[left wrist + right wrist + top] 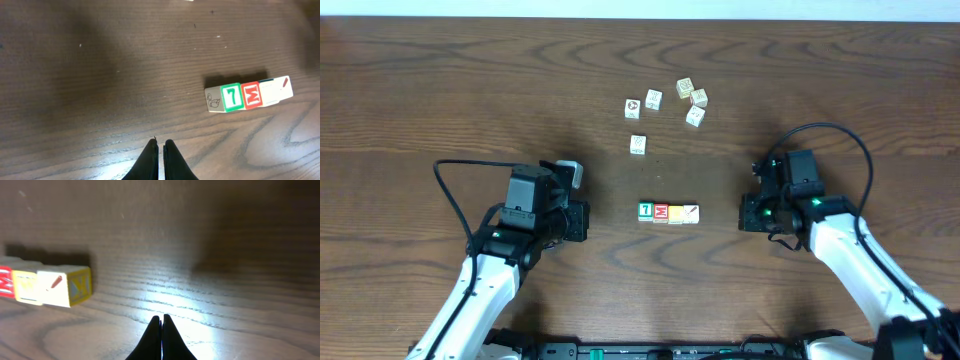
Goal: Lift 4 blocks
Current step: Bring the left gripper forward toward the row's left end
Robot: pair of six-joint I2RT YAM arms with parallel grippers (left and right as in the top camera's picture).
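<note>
On a dark wood-grain table (440,80), the left gripper (161,145) and right gripper (161,319) each show fingers pressed together, grasping nothing. Between them, clear of both, the four blocks lie in a touching row whose long axis runs from one gripper toward the other. The green block (645,211) is nearest the left fingers, followed by the red block (660,212), the yellow-orange block (675,213) and the white block (690,213), nearest the right fingers.

The left wrist view places the row ahead and right of its fingertips and shows a duck drawing on the green block's end face. The right wrist view places it ahead and left, showing the white block's yellow end face; the green block is out of frame. Only the overhead view shows six cream cubes (653,98) scattered beyond the row.
</note>
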